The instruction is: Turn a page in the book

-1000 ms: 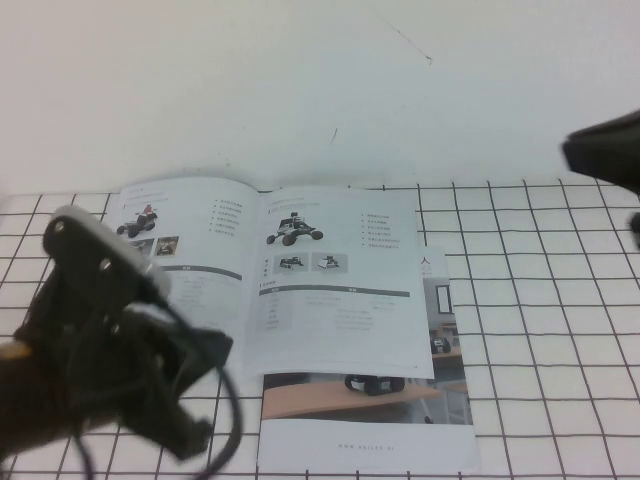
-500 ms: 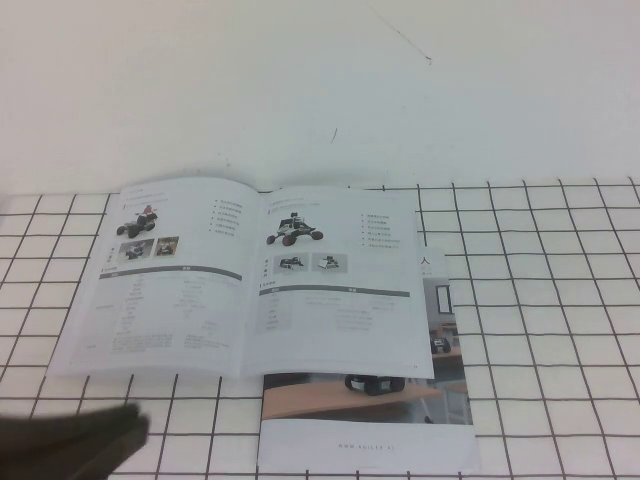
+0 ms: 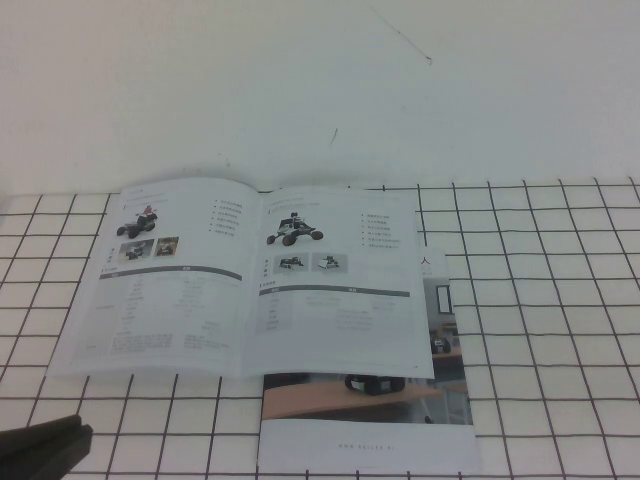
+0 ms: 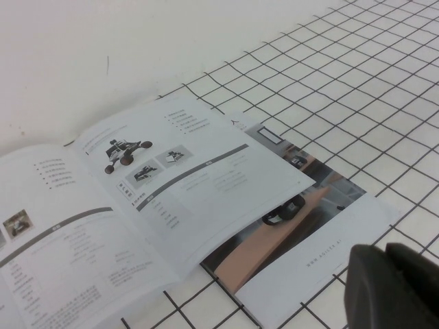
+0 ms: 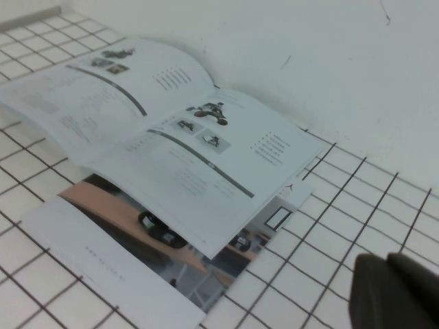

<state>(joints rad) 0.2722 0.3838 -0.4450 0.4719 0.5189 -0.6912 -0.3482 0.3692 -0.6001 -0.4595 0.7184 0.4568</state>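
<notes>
The book lies open and flat on the gridded table; it also shows in the left wrist view and the right wrist view. The page with the red-topped vehicle above two small photos lies flat as the left leaf. My left gripper shows as a dark shape at the near left corner, clear of the book; in its wrist view the left gripper is shut and empty. My right gripper is shut and empty, right of the book, and out of the high view.
A brochure with a brown floor photo and white strip lies under the book's right half and sticks out toward me. A white wall stands just behind the book. Bare gridded table lies to the right.
My left arm has drawn back from over the book's left leaf to the near left corner. My right arm has left the high view at the upper right. The book has not moved.
</notes>
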